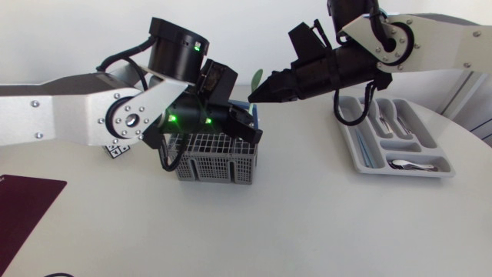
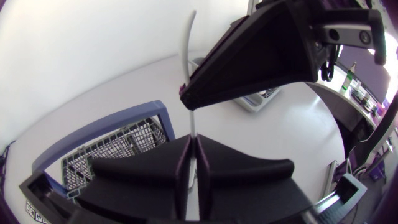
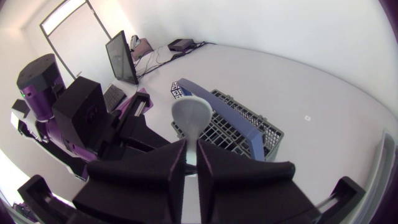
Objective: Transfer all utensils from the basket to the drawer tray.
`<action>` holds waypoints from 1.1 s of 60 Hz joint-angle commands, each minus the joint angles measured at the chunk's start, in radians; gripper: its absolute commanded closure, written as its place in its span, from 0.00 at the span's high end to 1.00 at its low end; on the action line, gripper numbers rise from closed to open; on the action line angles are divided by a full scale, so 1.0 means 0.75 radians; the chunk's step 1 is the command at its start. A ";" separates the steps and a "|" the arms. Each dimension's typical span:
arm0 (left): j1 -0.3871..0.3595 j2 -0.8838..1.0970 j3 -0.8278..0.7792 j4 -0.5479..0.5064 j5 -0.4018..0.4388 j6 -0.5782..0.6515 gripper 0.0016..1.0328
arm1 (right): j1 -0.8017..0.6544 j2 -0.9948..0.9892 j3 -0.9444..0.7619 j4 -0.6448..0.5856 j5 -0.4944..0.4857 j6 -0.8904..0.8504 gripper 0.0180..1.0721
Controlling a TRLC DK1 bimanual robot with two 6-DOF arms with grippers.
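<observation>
spoon (image 3: 191,115) above basket (image 1: 215,165), left arm (image 1: 69,115) crowding it

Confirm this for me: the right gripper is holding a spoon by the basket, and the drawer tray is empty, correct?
Not quite. The right gripper does hold a spoon by the basket, but the drawer tray is not empty: the head view shows utensils already lying in its compartments.
</observation>
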 commanded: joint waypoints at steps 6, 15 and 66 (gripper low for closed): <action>0.006 0.011 0.037 0.012 -0.003 -0.040 0.11 | 0.008 0.043 -0.027 0.013 -0.011 0.013 0.05; 0.002 0.003 0.033 0.012 -0.001 -0.040 0.26 | 0.008 0.041 -0.031 0.017 -0.011 0.007 0.05; 0.025 -0.121 0.007 -0.346 0.001 0.259 0.91 | -0.176 -0.071 -0.084 -0.288 0.001 -0.418 0.05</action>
